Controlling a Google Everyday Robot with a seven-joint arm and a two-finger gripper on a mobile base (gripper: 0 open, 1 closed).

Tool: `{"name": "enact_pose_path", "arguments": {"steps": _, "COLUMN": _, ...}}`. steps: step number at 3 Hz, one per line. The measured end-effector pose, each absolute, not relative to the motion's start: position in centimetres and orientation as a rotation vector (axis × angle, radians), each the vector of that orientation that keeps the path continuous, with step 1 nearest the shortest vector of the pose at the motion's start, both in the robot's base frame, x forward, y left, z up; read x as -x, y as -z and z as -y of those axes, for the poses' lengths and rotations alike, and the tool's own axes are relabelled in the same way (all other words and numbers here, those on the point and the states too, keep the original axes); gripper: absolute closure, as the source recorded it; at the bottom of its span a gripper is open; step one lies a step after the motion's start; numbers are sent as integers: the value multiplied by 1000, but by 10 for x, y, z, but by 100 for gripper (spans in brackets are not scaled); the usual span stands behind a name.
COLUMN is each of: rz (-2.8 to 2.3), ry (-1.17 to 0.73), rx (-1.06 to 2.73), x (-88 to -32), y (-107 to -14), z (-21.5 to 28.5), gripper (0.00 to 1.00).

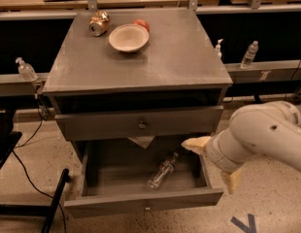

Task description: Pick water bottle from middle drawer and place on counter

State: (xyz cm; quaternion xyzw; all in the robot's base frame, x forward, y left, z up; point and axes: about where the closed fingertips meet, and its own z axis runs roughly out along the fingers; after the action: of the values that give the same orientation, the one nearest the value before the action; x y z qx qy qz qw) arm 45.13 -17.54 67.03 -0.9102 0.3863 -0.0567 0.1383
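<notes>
The middle drawer (111, 207) is pulled out in the lower centre of the frame. The water bottle (162, 171) lies on its side on the drawer floor, a little right of the middle, with its cap pointing to the upper right. Nothing touches it. The gripper (209, 166) is at the lower right, beside the right wall of the drawer and above its right rear corner. Its two beige fingers (195, 143) are spread wide with nothing between them. One finger points left over the drawer and the other points down outside it.

The counter (175, 57) fills the upper centre. In its upper left part it carries a bowl (128, 37), a can (99, 23) and a small red thing (141, 24).

I judge that the task is at an early stage. The drawer is open, but reaching, grasping, lifting and placing on the counter are not yet done.
</notes>
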Motion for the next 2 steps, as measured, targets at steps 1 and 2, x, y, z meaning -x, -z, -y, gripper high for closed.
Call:
{"name": "enact_pose_path", "arguments": {"steps": 1, "rz": -1075, "ry": 223, "rx": 2622, "x": -457, "y": -662, "z": 168, "gripper": 0}}
{"name": "enact_pose_path", "arguments": {"steps": 2, "rz": -1080, "ry": 219, "rx": 2618, "x": -458, "y": -665, "z": 169, "gripper": 0}}
